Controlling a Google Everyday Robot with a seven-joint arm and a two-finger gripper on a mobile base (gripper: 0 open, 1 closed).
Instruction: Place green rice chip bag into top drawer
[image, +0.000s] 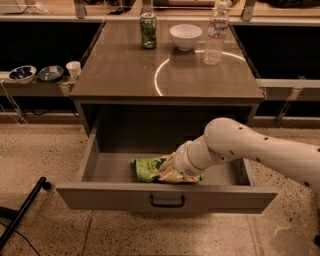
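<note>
- Resting low inside the open top drawer (165, 198), my fingers (171, 169) sit on the middle of the green rice chip bag (146, 169). My own wrist covers them, so I cannot tell whether they are clenched on it or released.
- The bag lies on the drawer floor near the front panel, about mid-width, stretching from my fingers toward both 9 and 3 o'clock.
- Risk one, as I judge it: if I lift away while the crinkly film is pinched or clinging, the bag comes back up with me and leaves the drawer.
- Risk two: my arm (250, 147) enters from 3 o'clock and crosses low over the drawer's edge, so a flat, careless pull-out could knock the front panel or side wall.
- Risk three: a bag this close to the front may puff up and catch when the drawer is shut.
- Count: one bag, one open drawer with one handle (167, 201).
- On the desk (125, 70): one drink can (148, 31) at 11 o'clock, one white bowl (185, 36) at 12, one water bottle (216, 34) at 1.
</note>
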